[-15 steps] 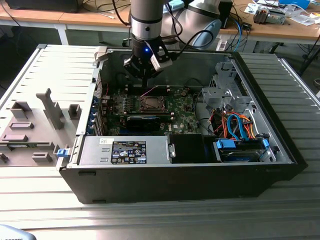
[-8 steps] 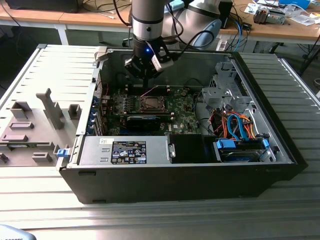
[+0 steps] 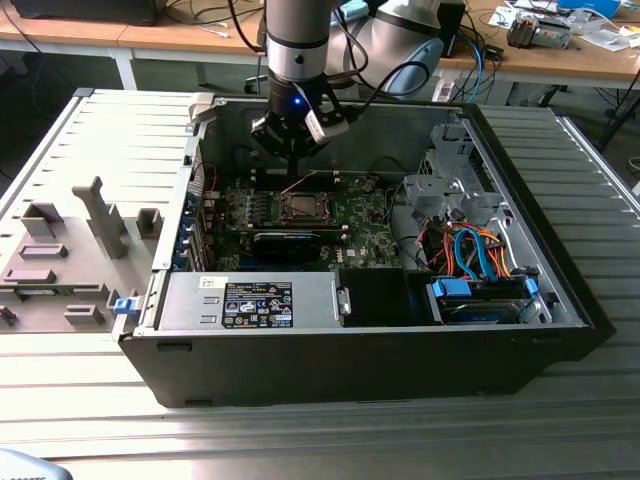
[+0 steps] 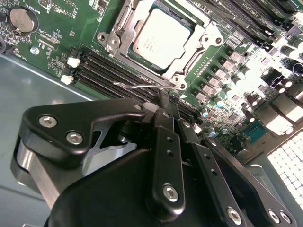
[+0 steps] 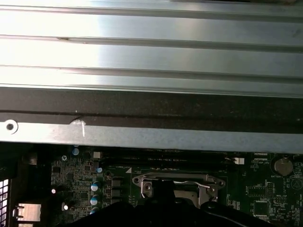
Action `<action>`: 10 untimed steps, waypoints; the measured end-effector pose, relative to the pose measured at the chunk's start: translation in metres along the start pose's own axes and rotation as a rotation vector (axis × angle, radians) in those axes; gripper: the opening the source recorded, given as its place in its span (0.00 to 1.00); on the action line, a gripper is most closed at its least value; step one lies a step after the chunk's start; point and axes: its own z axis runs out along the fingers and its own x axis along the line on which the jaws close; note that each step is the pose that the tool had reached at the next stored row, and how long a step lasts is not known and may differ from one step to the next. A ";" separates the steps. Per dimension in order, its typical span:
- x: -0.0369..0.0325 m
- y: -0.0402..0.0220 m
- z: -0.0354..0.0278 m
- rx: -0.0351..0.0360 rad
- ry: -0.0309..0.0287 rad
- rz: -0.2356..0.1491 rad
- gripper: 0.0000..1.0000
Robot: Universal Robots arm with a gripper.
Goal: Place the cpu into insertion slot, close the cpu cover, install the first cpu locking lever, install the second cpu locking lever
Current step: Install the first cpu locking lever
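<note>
In the second wrist view the cpu [image 4: 161, 37], a silvery-grey square, lies in the insertion slot [image 4: 110, 40]. The cpu cover [image 4: 210, 35] is folded down around it. A thin wire locking lever [image 4: 139, 86] runs along the slot's near edge and ends in a hooked tip. My gripper [image 4: 166, 100] is shut, its black fingers [image 4: 165, 142] pressed together with their tips right beside that lever; whether they touch it I cannot tell. In the exterior view the gripper [image 3: 292, 165] hangs just above the slot [image 3: 300, 207] on the green motherboard [image 3: 365, 235].
The motherboard sits deep in an open black computer case [image 3: 560, 300] with tall walls. Long black memory slots [image 4: 109, 71] run beside the lever. Bundled orange and blue cables [image 3: 470, 255] and a drive cage [image 3: 450, 185] fill the exterior view's right. A grey fixture tray [image 3: 70, 250] lies outside the case.
</note>
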 end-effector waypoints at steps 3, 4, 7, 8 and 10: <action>-0.0006 0.0000 0.0003 0.0001 0.0001 0.000 0.11; -0.0008 0.0000 0.0004 0.0001 0.0001 0.000 0.11; -0.0012 -0.0001 0.0010 0.0000 0.0000 0.000 0.11; -0.0013 -0.0001 0.0013 -0.0001 0.0000 0.000 0.11; -0.0014 -0.0002 0.0019 0.0000 0.0000 0.000 0.11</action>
